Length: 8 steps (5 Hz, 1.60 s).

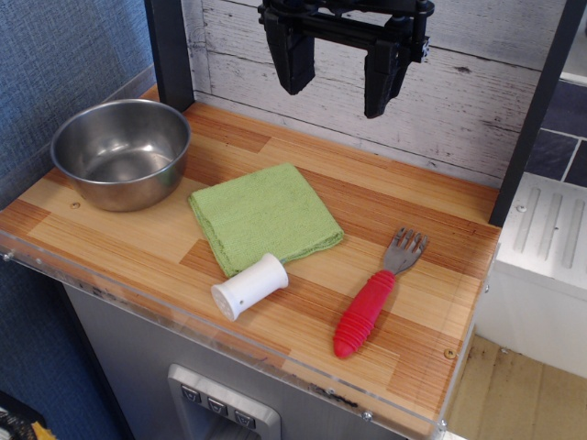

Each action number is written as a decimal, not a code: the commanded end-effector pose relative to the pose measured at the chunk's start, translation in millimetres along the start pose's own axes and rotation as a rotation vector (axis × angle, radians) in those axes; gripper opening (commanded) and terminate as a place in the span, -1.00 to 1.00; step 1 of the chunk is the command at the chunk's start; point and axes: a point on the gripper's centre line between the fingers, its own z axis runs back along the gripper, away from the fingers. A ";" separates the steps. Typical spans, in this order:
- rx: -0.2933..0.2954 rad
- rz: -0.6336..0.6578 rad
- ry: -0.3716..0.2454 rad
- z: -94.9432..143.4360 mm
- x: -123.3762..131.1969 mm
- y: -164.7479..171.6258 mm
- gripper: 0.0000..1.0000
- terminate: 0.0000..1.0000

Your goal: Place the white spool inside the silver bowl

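Observation.image: gripper point(340, 82) at top centre, jaws apart, empty; spool point(249, 286) on its side at lower centre; bowl point(121, 152) upper left.

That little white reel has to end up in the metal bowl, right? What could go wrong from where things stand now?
The white spool lies on its side, touching the green cloth, so it may roll when the open tool closes on it. It also sits near the front edge of the table and could fall off. The silver bowl is smooth and steep, so a drop on the rim might bounce out.

Black claw point(339, 78), two blocky tapered fingers point(294, 57), horiz crossbar, sm side bracket
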 end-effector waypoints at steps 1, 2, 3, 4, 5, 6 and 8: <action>0.000 0.000 0.000 0.0 0.0 0.0 1.00 -1.00; 0.032 -0.046 0.022 0.2 -12.5 0.4 1.00 -1.00; 0.050 -0.084 0.040 -7.1 -30.4 7.5 1.00 -1.00; 0.128 -0.154 0.050 -10.0 -49.1 17.9 1.00 -1.00; 0.164 -0.209 0.036 -26.8 -66.3 26.5 1.00 -1.00; 0.181 -0.229 0.036 -41.4 -71.2 29.7 1.00 -1.00; 0.251 -0.259 0.065 -72.6 -75.8 31.3 1.00 -1.00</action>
